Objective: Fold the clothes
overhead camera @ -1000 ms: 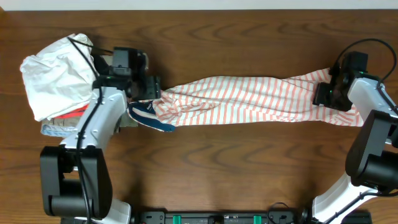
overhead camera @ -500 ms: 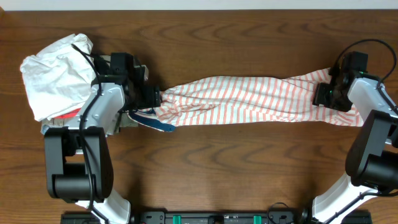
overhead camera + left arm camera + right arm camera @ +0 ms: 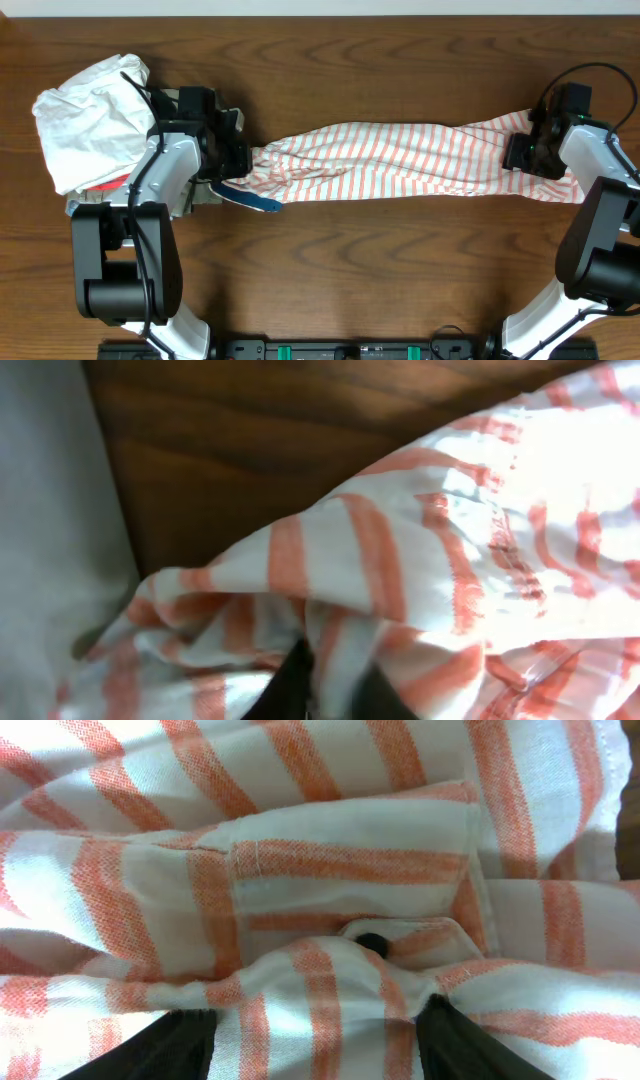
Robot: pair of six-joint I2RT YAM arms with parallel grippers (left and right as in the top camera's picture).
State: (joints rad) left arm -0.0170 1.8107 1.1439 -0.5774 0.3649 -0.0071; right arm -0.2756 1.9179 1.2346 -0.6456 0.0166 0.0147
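Striped shirt [image 3: 400, 160] drawn out long between my two grippers, to take the bunching out before folding.
Overhead: my left gripper [image 3: 238, 158] is clamped on the shirt's left end and my right gripper [image 3: 525, 155] stands part open on its right end, so the cloth lies stretched along the table [image 3: 350, 290]. A white garment [image 3: 90, 120] sits well left of the shirt, and a dark blue piece [image 3: 250, 198] lies just beside its left end. Left wrist: stripes fold over my closed jaws, with bare wood beyond the shirt. Right wrist: a thick wad of shirt with a dark button [image 3: 372, 942] sits between my fingers [image 3: 150, 1050], not held, I judge. A second ago my left jaws stood open at that end; the right end has not moved.
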